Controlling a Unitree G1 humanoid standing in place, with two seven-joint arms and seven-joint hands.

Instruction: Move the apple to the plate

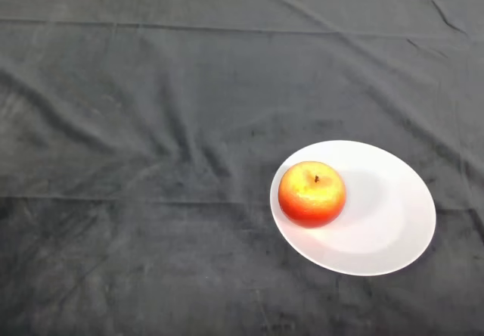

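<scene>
Sitting upright on the plate [393,230] w/ nothing left to do, apple [311,194] looks placed; fingers unseen, can't tell.

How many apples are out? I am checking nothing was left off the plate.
1. The apple sits stem up on the left part of the white plate, at the right of the cloth. Nothing in view could hide another.
</scene>
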